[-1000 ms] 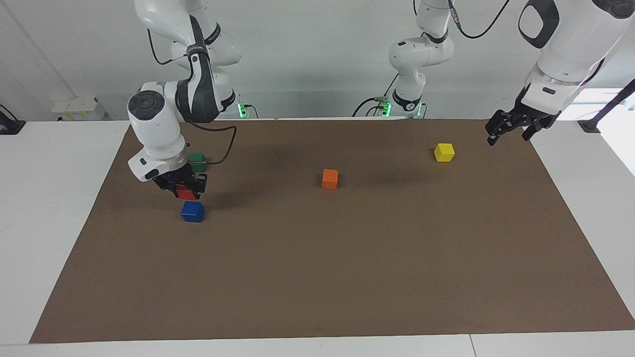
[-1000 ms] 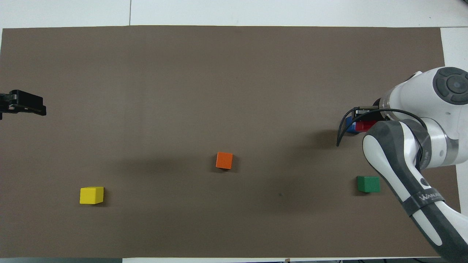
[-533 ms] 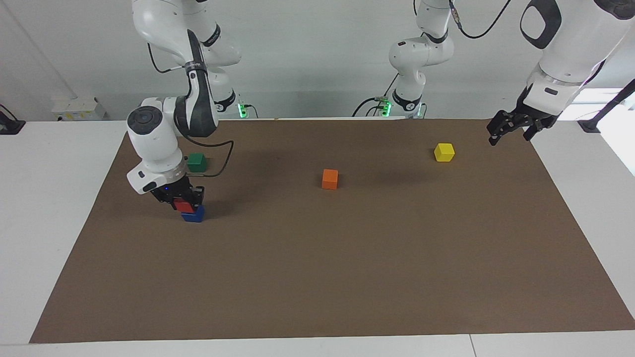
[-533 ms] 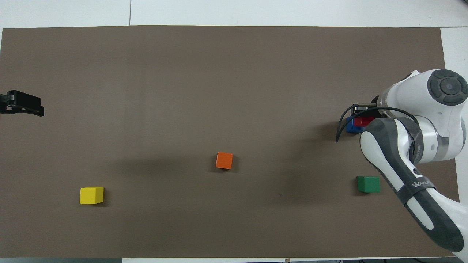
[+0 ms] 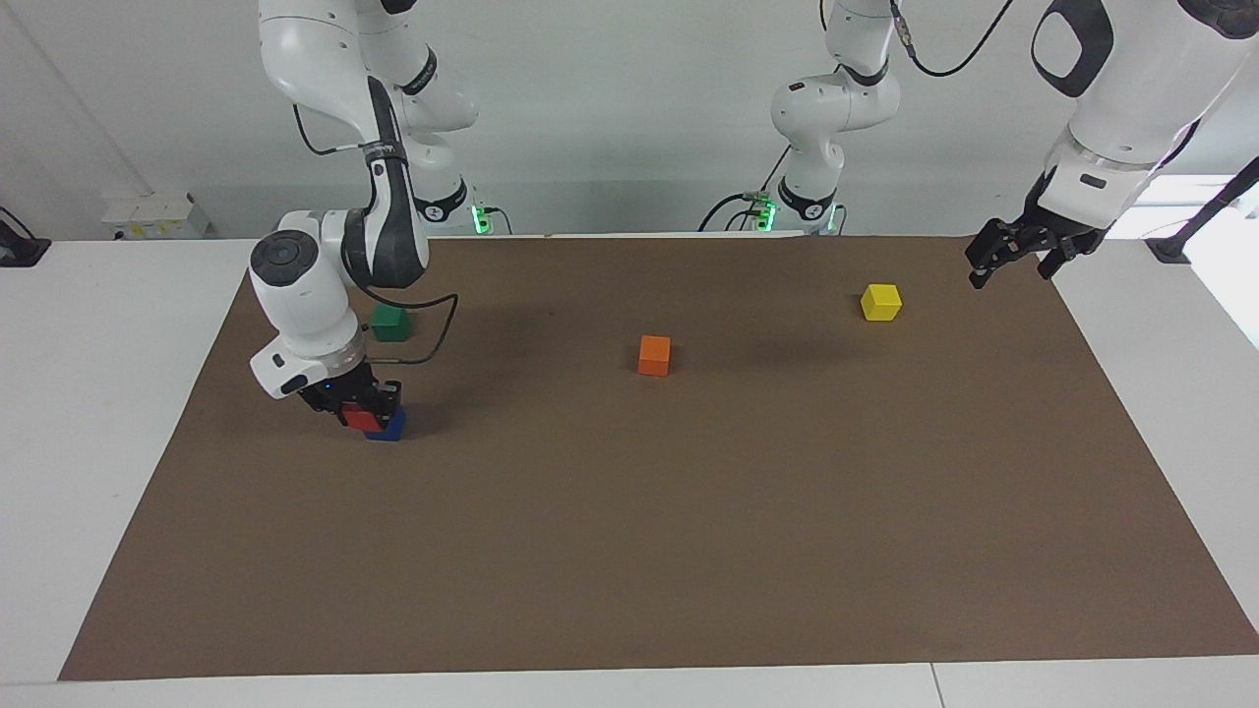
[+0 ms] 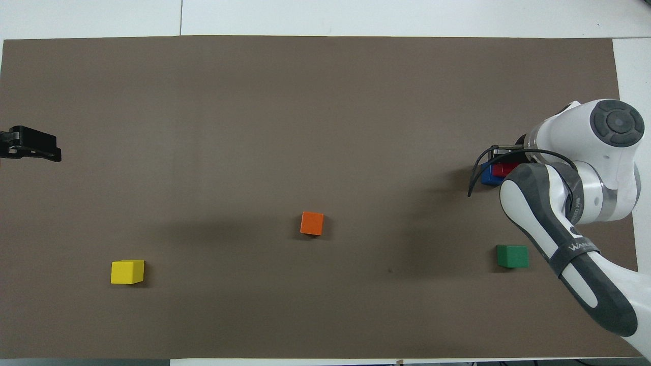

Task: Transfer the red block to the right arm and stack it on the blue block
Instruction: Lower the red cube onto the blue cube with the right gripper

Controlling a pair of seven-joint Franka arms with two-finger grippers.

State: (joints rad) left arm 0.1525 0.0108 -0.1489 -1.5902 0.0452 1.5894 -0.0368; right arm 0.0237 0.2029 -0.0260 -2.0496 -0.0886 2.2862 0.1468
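Observation:
My right gripper (image 5: 364,413) is shut on the red block (image 5: 361,420), at the right arm's end of the table. The red block sits against the top of the blue block (image 5: 390,427), which lies on the brown mat. In the overhead view the red block (image 6: 503,169) and the blue block (image 6: 488,175) show only in part under the right arm's wrist, and the right gripper (image 6: 504,161) is mostly hidden. My left gripper (image 5: 1013,258) waits in the air over the mat's edge at the left arm's end; it also shows in the overhead view (image 6: 31,146).
A green block (image 5: 390,322) lies nearer to the robots than the blue block. An orange block (image 5: 654,355) lies mid-table. A yellow block (image 5: 880,302) lies toward the left arm's end. The brown mat (image 5: 689,551) covers the white table.
My right gripper has come down with the red block, from above the blue block to resting on it. The left arm has barely moved.

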